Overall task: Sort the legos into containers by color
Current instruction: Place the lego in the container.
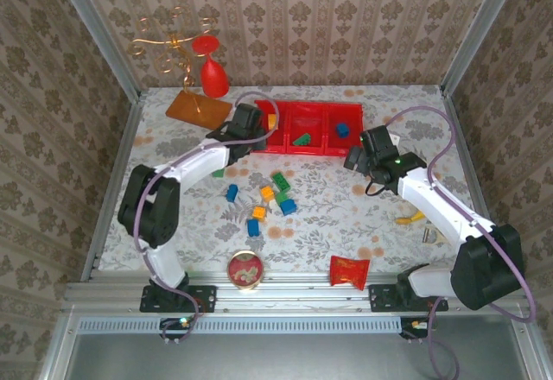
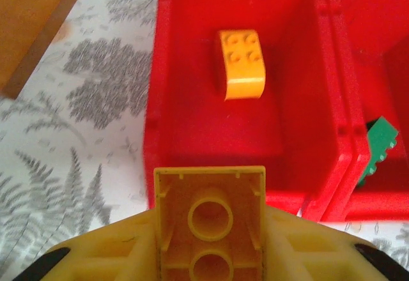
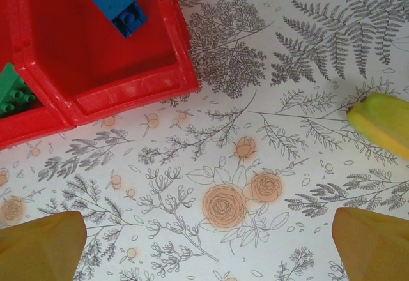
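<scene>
Three joined red containers (image 1: 304, 106) stand at the back of the table. My left gripper (image 1: 245, 126) hovers at the near rim of the left container (image 2: 192, 185), shut on a yellow lego (image 2: 211, 220) whose hollow underside faces the camera. Another yellow-orange lego (image 2: 241, 64) lies inside that container. A green lego (image 1: 302, 139) is in the middle one and a blue lego (image 3: 120, 6) in the right one. My right gripper (image 3: 211, 243) is open and holds nothing, low over the cloth just in front of the right container (image 3: 128, 89). Several loose legos (image 1: 267, 197) lie mid-table.
A gold wire stand on an orange base (image 1: 199, 108) stands left of the containers. A round tin (image 1: 246, 269) and a red packet (image 1: 349, 270) sit at the near edge. A yellow rounded object (image 3: 383, 121) lies right of my right gripper.
</scene>
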`<action>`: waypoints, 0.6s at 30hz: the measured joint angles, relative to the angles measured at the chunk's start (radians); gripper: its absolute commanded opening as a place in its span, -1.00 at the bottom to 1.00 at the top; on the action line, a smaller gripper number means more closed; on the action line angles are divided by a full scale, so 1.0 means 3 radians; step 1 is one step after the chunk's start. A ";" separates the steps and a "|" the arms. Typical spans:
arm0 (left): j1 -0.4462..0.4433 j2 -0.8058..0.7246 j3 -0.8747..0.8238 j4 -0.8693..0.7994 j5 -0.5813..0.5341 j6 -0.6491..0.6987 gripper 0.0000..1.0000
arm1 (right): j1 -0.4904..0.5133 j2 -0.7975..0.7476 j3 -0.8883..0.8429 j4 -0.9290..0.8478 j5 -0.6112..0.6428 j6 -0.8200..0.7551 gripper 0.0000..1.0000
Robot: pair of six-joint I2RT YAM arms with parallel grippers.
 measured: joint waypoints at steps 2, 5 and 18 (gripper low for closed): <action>-0.0018 0.0165 0.0201 -0.0036 -0.0053 0.0036 -0.25 | 0.0001 -0.0004 0.0000 0.0001 0.0000 0.0000 1.00; -0.0025 0.0360 0.0434 -0.0117 -0.0102 0.0060 -0.21 | 0.0006 -0.0011 0.0000 0.0001 0.0000 0.0000 1.00; -0.0028 0.0717 0.0841 -0.0337 -0.0181 0.0085 -0.07 | 0.0046 -0.0014 0.0000 0.0001 -0.0010 0.0000 1.00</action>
